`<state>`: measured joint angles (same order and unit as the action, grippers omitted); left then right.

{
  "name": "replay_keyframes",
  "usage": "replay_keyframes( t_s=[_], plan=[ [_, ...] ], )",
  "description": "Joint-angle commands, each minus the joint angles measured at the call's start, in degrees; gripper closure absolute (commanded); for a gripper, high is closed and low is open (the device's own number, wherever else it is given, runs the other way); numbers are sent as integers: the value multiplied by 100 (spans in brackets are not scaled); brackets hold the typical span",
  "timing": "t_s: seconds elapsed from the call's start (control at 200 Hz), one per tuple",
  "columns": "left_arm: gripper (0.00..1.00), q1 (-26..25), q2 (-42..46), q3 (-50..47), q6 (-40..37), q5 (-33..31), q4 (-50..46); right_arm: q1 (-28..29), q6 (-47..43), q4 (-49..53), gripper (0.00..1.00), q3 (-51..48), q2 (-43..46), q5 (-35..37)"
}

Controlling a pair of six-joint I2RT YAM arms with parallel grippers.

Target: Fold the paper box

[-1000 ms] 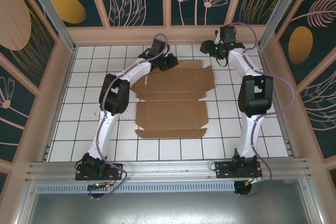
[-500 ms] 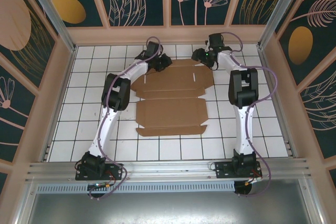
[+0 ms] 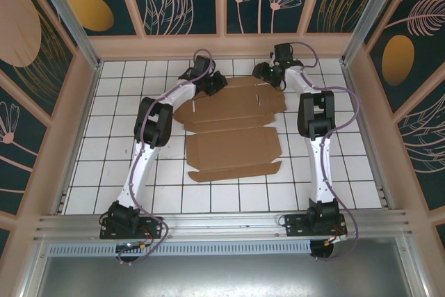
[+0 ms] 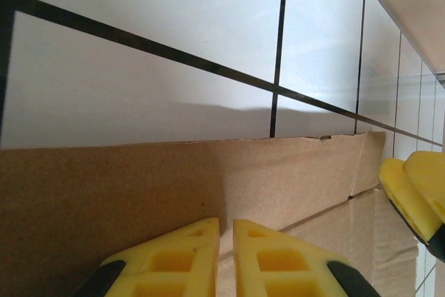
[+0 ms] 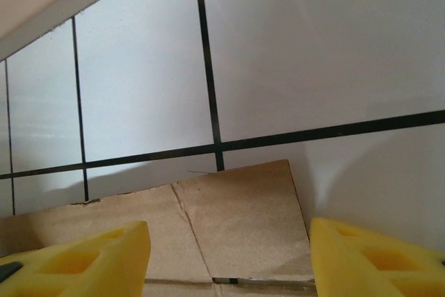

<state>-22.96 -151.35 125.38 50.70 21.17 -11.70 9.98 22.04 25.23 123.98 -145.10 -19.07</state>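
Since the far flap seems next, left gripper (image 4: 226, 222), nearly closed, maybe pinches the far edge of the paper box (image 3: 233, 147) flat on the table (image 3: 97, 165); right gripper (image 5: 226, 231) gapes astride its corner.

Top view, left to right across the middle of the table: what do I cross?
Left arm → box → right arm

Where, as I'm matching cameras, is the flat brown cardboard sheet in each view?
Top external: the flat brown cardboard sheet, centre of the white tiled table.
Left wrist: lower half, past the left gripper.
Right wrist: bottom centre, beyond the right gripper.
Shared landmark: the table's black grout lines.
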Motion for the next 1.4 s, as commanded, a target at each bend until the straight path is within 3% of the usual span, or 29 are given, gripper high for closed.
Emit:
replay_keyframes(
  t_s=[0.0, 0.48, 0.896, 1.171, 1.391],
  plan=[
    [87, -24, 9, -198, -77, 116, -236, 283, 94, -264, 39, -251, 328, -462],
    [88, -24, 113, -348, -157, 62, -271, 607, -332, -632, 42, -945, 957, -192],
    [88, -19, 130, -359, -160, 107, -279, 747, -159, -487, 42, -567, 316, -560],
    [88, -24, 244, -584, -277, 194, -244, 286, 137, -1422, 42, -1379, 1212, -556],
    [88, -24, 329, -699, -397, 203, -293, -106, 347, -1549, 40, -1488, 1228, -440]
  ],
)
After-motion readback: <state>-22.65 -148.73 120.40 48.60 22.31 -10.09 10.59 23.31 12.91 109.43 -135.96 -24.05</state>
